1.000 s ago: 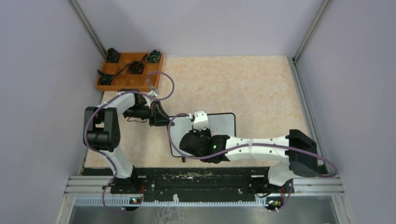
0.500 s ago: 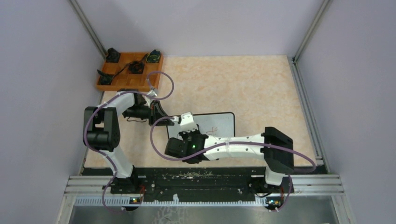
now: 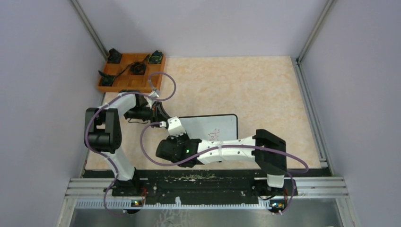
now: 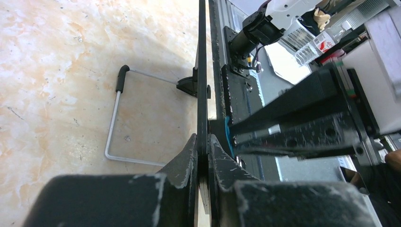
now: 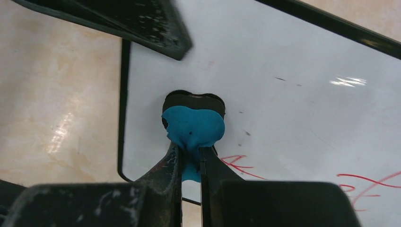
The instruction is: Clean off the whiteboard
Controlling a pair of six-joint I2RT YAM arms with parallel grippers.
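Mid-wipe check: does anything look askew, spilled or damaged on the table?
Nothing looks damaged or spilled. The whiteboard is clamped at its edge by the left tool, and the right tool holds the blue eraser against it; red marks are left. Only oddity: pale crumbs scattered on the black rail between the arm bases.

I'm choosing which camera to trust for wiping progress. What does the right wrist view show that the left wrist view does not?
Only the right wrist view shows the whiteboard face-on, its red marks, and the blue eraser pressed on it by the right pincer. Only the left wrist view shows the board edge-on, gripped by the left pincer, with its wire stand behind. Both show the board, the beige table and some blue of the eraser.
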